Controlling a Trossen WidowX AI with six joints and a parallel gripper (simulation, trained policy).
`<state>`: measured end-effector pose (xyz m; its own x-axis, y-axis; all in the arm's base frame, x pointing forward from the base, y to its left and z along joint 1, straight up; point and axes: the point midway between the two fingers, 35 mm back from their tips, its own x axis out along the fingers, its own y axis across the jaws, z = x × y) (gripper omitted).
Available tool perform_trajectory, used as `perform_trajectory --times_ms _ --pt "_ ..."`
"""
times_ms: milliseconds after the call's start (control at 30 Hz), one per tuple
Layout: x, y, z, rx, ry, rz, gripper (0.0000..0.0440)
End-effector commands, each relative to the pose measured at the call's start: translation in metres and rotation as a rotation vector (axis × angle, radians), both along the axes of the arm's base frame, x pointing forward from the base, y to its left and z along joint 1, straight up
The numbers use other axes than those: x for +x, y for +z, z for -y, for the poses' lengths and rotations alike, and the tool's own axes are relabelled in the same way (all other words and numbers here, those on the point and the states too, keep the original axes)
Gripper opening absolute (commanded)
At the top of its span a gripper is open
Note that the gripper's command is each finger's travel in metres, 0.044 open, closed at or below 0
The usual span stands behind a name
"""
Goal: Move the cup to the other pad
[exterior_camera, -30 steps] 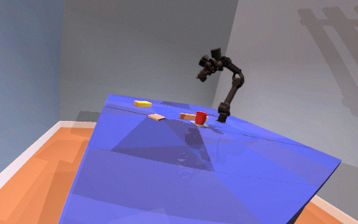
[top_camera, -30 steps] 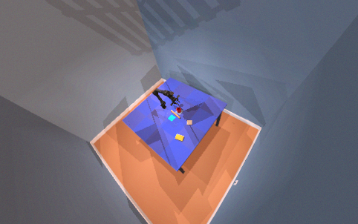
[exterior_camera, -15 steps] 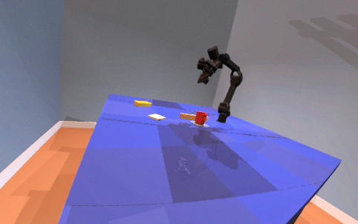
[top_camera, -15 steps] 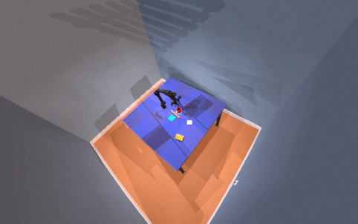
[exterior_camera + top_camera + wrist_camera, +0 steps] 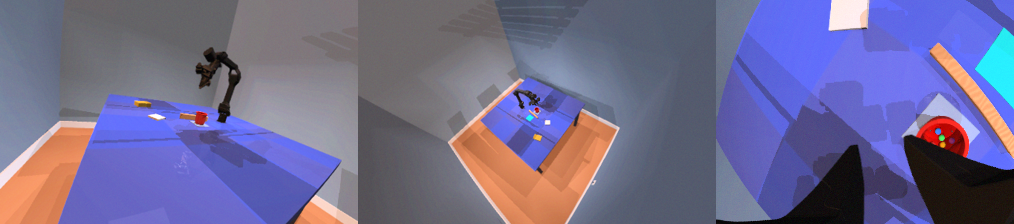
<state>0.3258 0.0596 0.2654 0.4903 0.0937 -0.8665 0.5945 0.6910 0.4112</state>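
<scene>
Cup upright on pale pad

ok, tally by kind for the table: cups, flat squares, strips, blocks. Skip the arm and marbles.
Cup: 1, red cup
Flat squares: 3, pale square under the cup, white square, cyan square
Strip: 1, wooden strip
Block: 1, yellow block
Total: 6

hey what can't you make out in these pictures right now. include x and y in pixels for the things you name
- Part of the red ribbed cup (image 5: 537, 110) (image 5: 200, 118) (image 5: 922, 136): wrist view, hidden behind a dark finger.
- Full marble count: wrist view, the same finger may cover some; top view, too small.
- Far end of the cyan square (image 5: 529, 118) (image 5: 1000, 65): wrist view, cut off by the right edge.
</scene>
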Motion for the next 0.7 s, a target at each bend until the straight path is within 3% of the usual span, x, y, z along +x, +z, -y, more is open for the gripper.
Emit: perform_trajectory --times_ms 0,667 --pt "-0.002 -0.006 0.001 -0.003 -0.017 -0.045 0.0119" --pt "-0.025 -0.058 0.006 -0.077 -0.061 -0.367 0.0132"
